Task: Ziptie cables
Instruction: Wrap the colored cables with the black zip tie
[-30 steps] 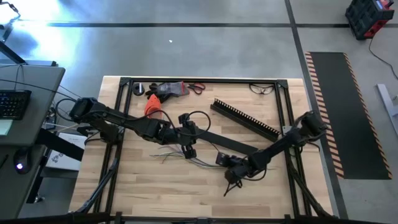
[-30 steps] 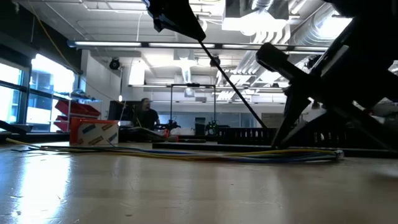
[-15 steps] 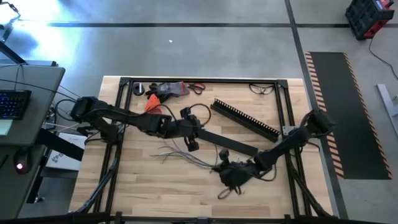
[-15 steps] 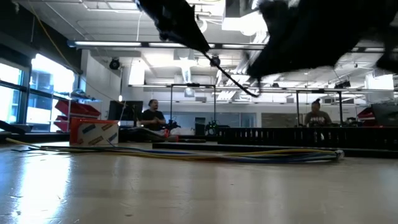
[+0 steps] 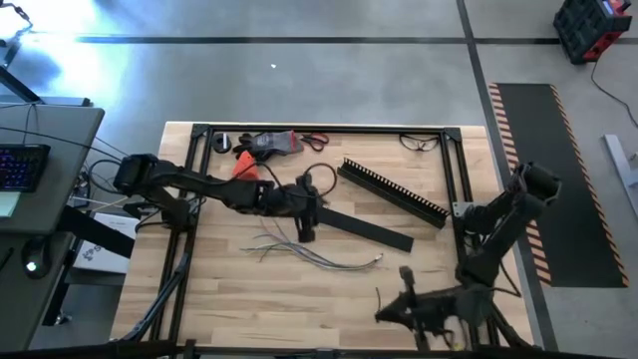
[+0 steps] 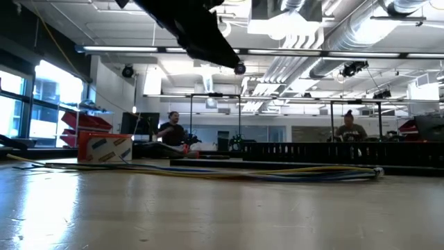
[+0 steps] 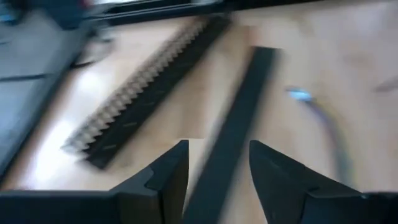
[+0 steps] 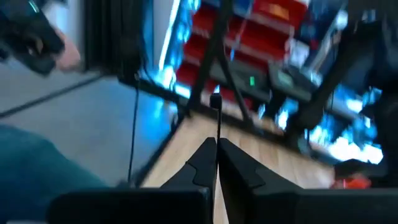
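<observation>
cables (image 5: pixel 309 254): loose bunch of very thin wires, grey and dark
state: lying free, nothing holding them, no tie visible around them
pose: flat on the desk, gently curved, strands fanned apart at the left end
place: centre of the high view, slightly below the middle
</observation>
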Controlling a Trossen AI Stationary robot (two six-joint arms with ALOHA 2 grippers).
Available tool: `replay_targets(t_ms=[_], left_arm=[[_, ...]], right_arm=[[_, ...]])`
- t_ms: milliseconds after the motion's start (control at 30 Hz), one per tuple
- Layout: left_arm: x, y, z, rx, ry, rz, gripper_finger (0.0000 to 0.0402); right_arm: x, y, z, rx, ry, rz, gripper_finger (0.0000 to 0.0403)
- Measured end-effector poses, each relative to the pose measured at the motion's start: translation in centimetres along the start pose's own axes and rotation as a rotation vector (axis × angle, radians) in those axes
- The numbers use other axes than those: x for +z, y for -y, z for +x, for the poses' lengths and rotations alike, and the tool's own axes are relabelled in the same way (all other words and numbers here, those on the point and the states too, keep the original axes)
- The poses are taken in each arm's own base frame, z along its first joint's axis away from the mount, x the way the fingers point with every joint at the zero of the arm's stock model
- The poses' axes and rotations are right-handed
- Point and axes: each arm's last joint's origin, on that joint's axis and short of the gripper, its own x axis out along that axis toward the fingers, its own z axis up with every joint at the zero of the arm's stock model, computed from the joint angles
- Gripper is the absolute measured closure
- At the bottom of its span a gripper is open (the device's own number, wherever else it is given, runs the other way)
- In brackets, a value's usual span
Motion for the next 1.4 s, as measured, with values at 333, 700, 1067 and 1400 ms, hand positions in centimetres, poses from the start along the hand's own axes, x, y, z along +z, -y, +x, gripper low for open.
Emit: replay_targets(t_ms=[333, 700, 1067, 1400], left_arm=[[-2.6, 6.6, 4.1, -0.309, -0.026, 0.119, 0.0252], [-7.7, 7.9, 10.4, -0.480, -0.131, 0.048, 0.0252], [-9.3, 8.4, 12.5, -0.465, -0.091, 0.071, 0.0257], [-10.1, 8.5, 13.0, -0.456, -0.141, 0.034, 0.0391]], right_arm=[[-3.0, -1.9, -0.2, 0.017, 0.121, 0.053, 0.0403], [-7.5, -1.1, -1.9, -0.027, 0.255, 0.158, 0.0403], [-7.7, -0.9, -1.8, -0.034, 0.248, 0.153, 0.0403], [-7.7, -0.9, -1.7, -0.031, 0.246, 0.150, 0.0403]])
